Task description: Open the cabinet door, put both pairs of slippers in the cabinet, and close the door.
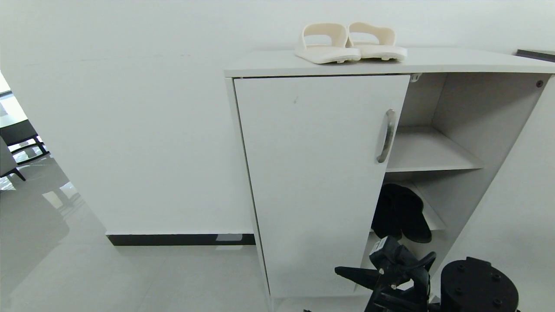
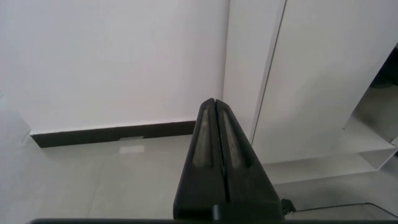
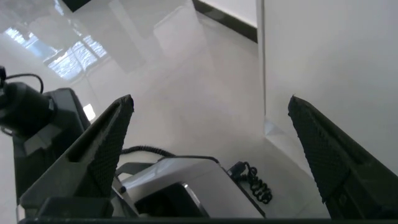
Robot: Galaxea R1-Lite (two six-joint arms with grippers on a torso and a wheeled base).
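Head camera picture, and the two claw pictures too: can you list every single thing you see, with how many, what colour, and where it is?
cabinet: one, white, against the wall, right side open
door: one, white, covering the cabinet's left side
handle: one, silver, on the door's right edge
cream slippers: one pair, on top of the cabinet
black slippers: one pair, on a lower shelf inside
shelves: two, white, inside the open side
wall: white, behind the cabinet
skirting strip: one, black, along the wall's foot
floor: shiny, pale
dark furniture: far left
left claw: one, black, shut, over the floor
right claw: one, black, open, over the floor
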